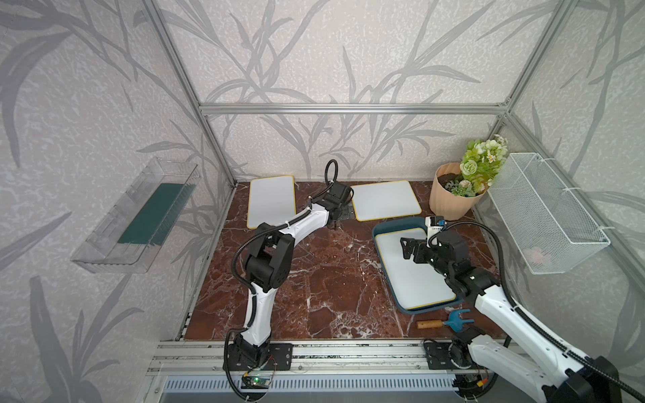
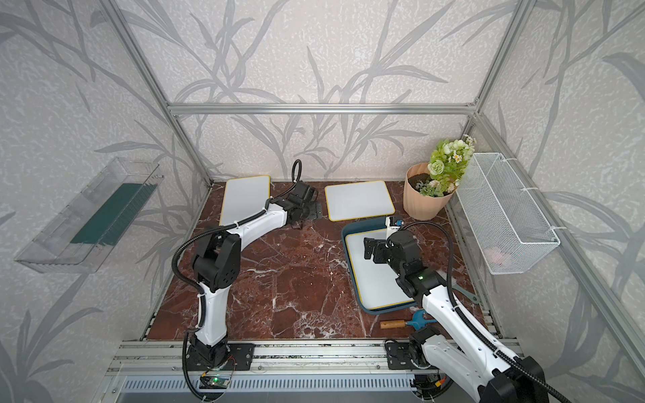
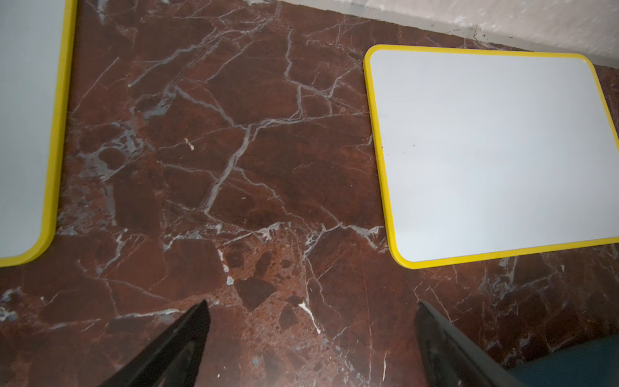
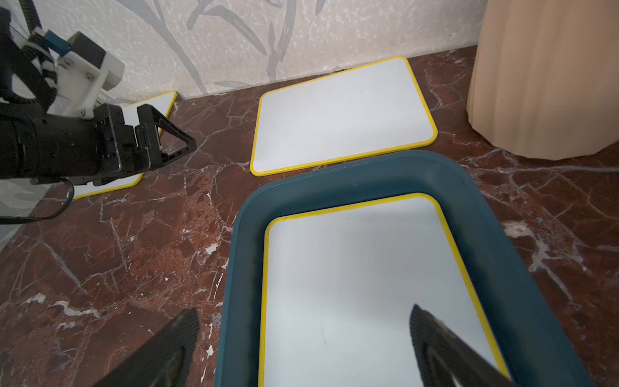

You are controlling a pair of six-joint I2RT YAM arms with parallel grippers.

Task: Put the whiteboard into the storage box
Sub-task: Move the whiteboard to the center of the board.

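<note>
Marble top [image 1: 331, 279]; right arm [image 1: 495, 303] half-hides whiteboard [image 1: 405, 279], seemingly flat.

Diffuse, even light is provided; only faint shadows are cast on the marble tabletop [image 1: 331, 279]. A soft sheen is shown on the whiteboard [image 4: 351, 284]. The near fingertips [image 3: 174, 348] are rendered blurred in the left wrist view.

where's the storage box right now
In both top views the storage box sits on the right side of the table, between the peach flower pot behind it and the wooden-handled hand rake in front, with one whiteboard lying inside it.
</note>
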